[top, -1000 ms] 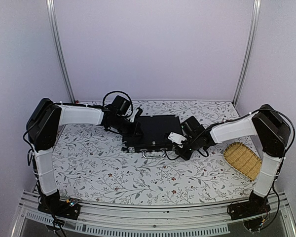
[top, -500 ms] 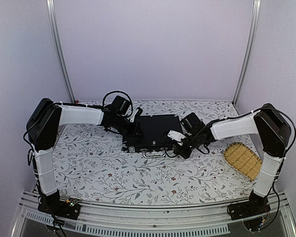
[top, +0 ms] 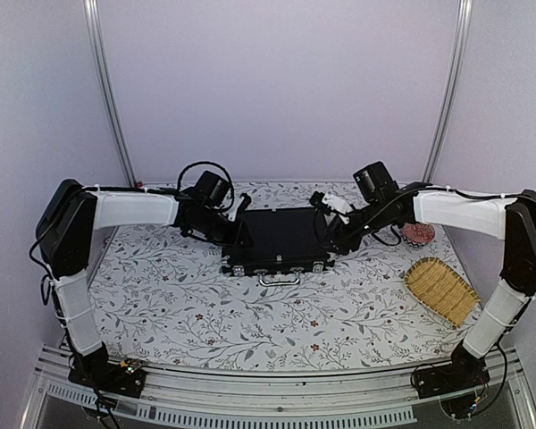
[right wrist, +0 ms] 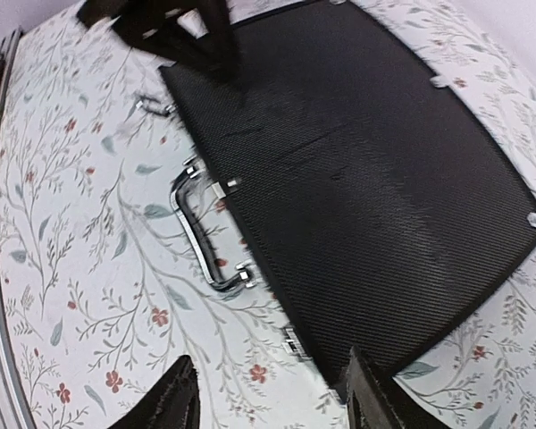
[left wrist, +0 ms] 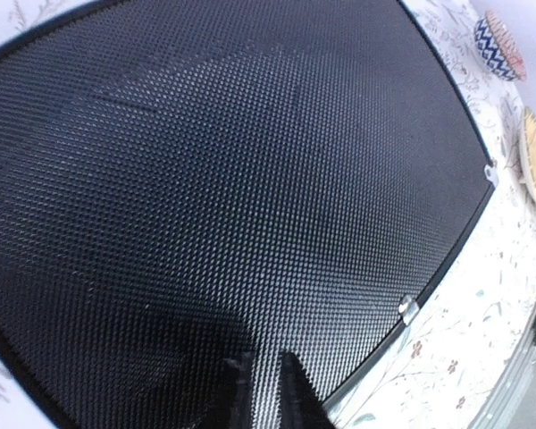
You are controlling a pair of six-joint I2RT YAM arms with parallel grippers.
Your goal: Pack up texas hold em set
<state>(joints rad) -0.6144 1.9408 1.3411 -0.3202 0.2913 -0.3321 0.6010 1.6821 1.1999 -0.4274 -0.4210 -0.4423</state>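
left fingers (left wrist: 237,398) nearly closed, empty, over case (top: 281,237) lid | right fingers (right wrist: 180,398) open, empty, at case's right end | risk: latches (top: 238,268) maybe unfastened, lid could pop

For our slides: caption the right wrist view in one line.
Open right claw above the closed black case, its silver handle resting on the floral cloth.
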